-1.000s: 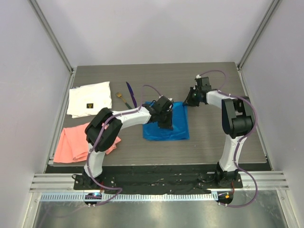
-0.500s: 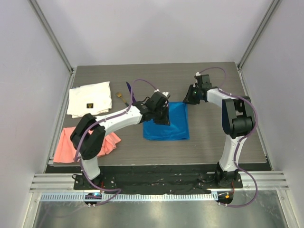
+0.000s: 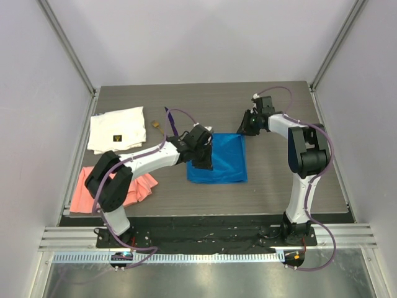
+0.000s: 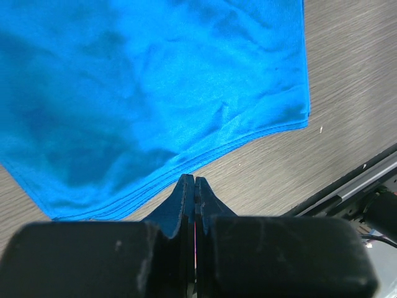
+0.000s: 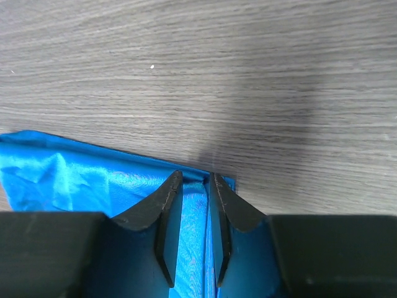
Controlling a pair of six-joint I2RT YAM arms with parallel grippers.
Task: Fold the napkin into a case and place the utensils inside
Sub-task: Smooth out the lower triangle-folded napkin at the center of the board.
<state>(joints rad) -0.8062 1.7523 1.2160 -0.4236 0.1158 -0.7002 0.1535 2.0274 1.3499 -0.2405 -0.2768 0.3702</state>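
The blue napkin (image 3: 223, 160) lies folded into a flat rectangle mid-table. My left gripper (image 3: 203, 161) hovers over its near edge; in the left wrist view its jaws (image 4: 189, 181) are pressed together with nothing in them, tips just off the napkin's layered hem (image 4: 155, 105). My right gripper (image 3: 247, 128) sits at the napkin's far right corner. Its fingers stand slightly apart (image 5: 195, 176), straddling that corner of the napkin (image 5: 74, 180) without pinching it. The purple utensil (image 3: 170, 120) and the green-handled one with a tan end (image 3: 158, 126) lie on the table left of the napkin.
A white cloth with a small dark label (image 3: 116, 129) lies at the far left, and a salmon-pink cloth (image 3: 93, 189) sits nearer along the left edge. Metal frame posts and walls border the wooden table (image 3: 279, 174).
My right gripper's jaws have parted at the napkin's far corner, letting the cloth go. My left gripper, still shut, has moved a little leftward over the napkin.
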